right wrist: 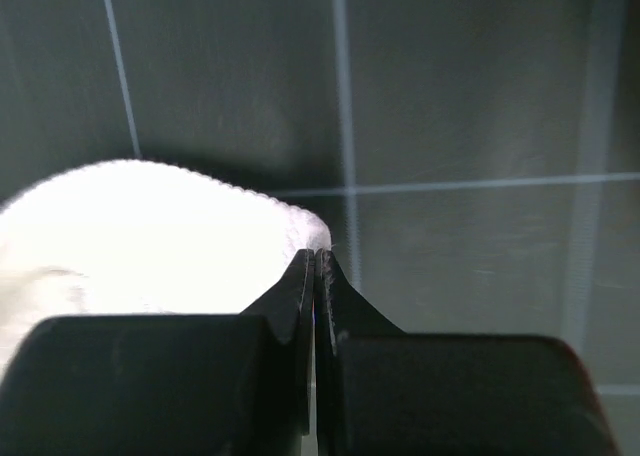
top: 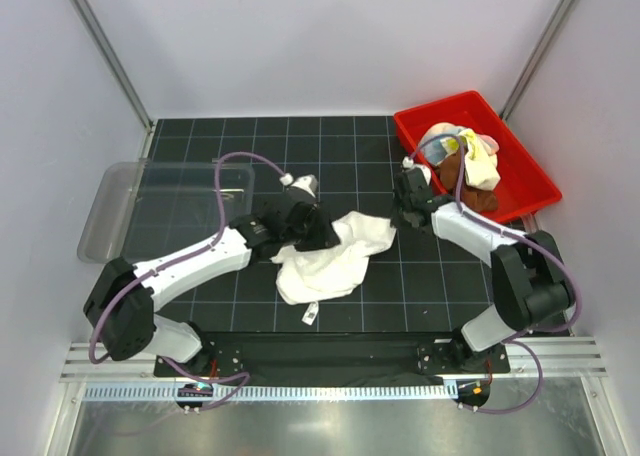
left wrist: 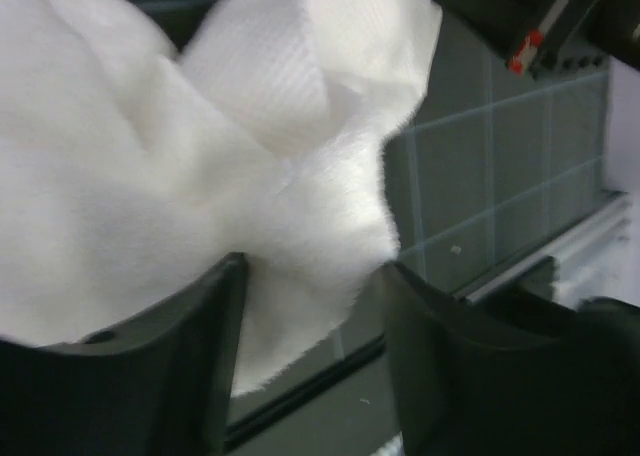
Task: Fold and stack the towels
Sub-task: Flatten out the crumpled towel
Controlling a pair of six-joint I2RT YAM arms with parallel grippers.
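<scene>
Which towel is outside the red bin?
The large cream-white towel, crumpled on the black gridded mat; the other cloths sit heaped in the red plastic bin.

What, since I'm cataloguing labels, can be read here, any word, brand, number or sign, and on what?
No text is readable.
Small tag on the cream-white towel: too small to read.
Red mark at the top of the left wrist view: blurred, unreadable.

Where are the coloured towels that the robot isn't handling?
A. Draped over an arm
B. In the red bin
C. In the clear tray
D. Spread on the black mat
B: the coloured towels sit heaped in the red bin; only the white towel lies outside it.
</scene>
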